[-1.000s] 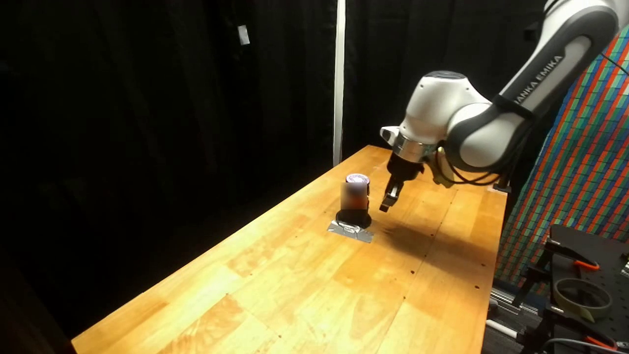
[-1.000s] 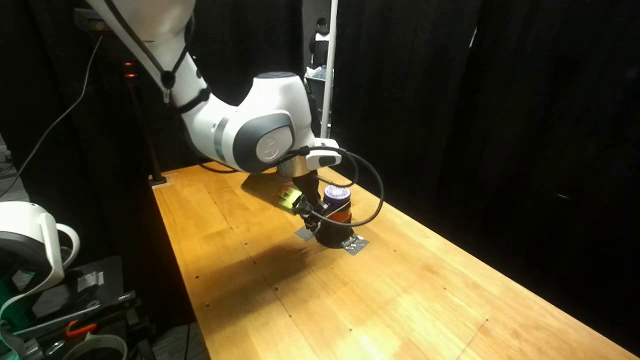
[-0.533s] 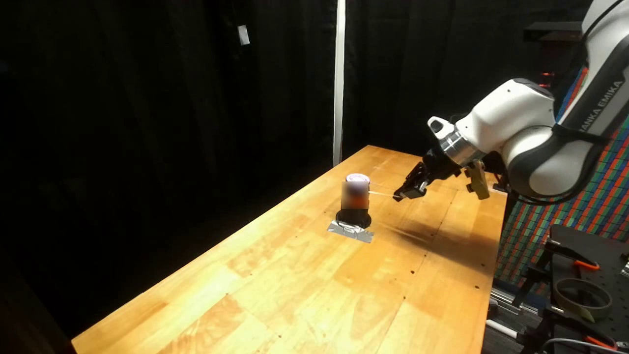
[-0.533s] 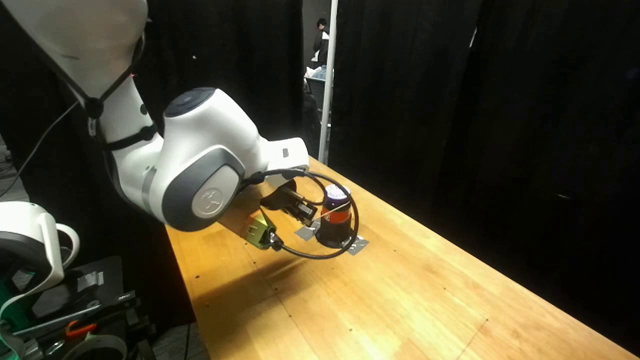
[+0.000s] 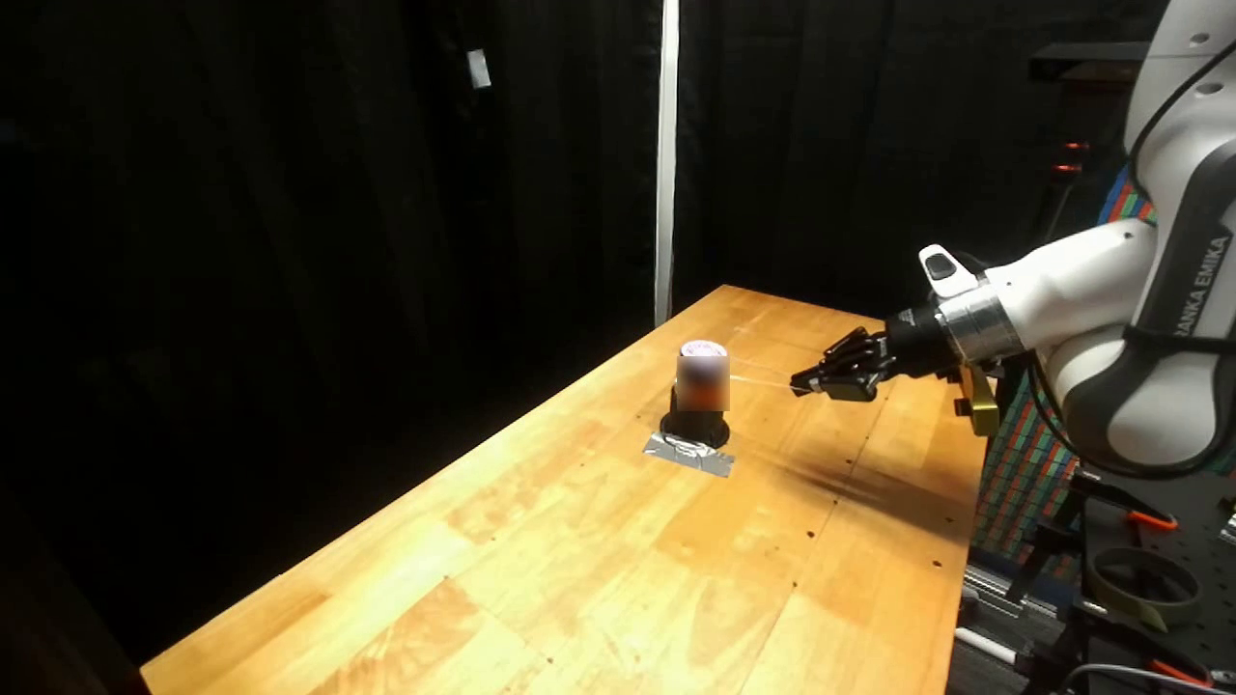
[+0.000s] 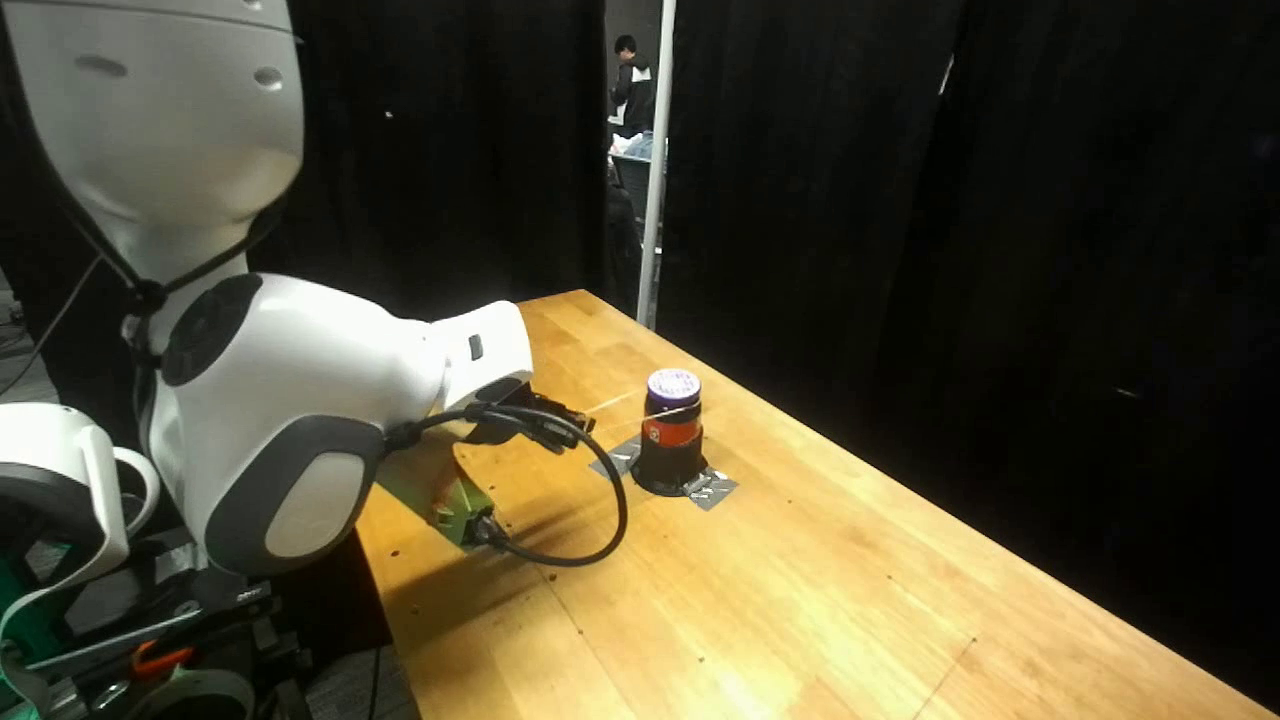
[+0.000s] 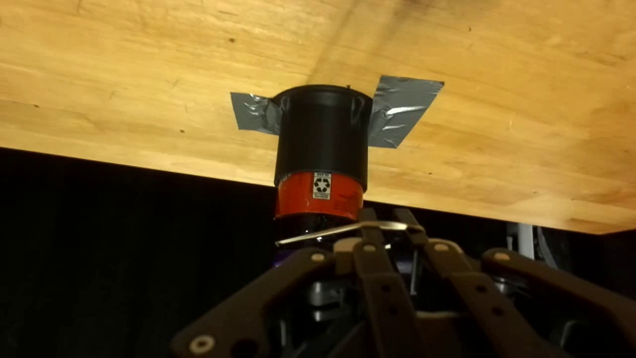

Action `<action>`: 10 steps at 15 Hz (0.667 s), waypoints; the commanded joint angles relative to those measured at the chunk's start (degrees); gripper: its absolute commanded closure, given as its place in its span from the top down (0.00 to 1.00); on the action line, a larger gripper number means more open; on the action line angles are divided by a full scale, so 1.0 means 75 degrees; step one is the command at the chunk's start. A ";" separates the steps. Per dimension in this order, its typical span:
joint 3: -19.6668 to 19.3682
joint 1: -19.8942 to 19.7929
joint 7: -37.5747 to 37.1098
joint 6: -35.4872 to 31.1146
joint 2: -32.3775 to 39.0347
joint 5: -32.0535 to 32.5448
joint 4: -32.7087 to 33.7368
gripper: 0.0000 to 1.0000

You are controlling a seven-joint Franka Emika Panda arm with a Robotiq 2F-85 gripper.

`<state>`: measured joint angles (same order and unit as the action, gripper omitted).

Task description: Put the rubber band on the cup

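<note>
In an exterior view, the arm (image 5: 1086, 285) reaches from three o'clock, wrist (image 5: 980, 319) nearly level; the rubber band (image 7: 387, 225) stretches from its narrowly parted jaws around the upright cup (image 5: 699, 398) at their nine o'clock.

Standing here, I'd call it a robot lab: a white jointed arm (image 5: 1086, 280) carries the fingers (image 7: 370, 263) above a wooden tabletop (image 5: 618, 541) with small dark holes. Black curtains (image 5: 319, 241) hang beyond the fingers, and a person (image 6: 632, 88) shows through a gap between them. Lower than the fingers, past the tabletop's edge, a black bench (image 5: 1209, 542) holds a roll of tape (image 5: 1139, 608) and an orange-tipped tool (image 5: 1149, 519).
</note>
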<state>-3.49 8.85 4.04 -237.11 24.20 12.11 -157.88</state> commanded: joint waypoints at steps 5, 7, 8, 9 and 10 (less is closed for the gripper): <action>0.0545 -0.0565 0.0197 -0.0609 0.0103 0.0104 0.0490 0.17; 0.0554 -0.0514 0.0287 -0.0604 -0.0025 -0.0109 0.0520 0.17; 0.0558 -0.0498 0.0315 -0.0620 -0.0034 -0.0143 0.0506 0.18; 0.0557 -0.0472 0.0376 -0.0756 0.0011 -0.0219 0.0449 0.17; 0.0587 -0.0487 0.0297 -0.0835 0.0031 -0.0282 0.0370 0.15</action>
<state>-0.44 5.83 5.28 -241.48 25.85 11.99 -153.73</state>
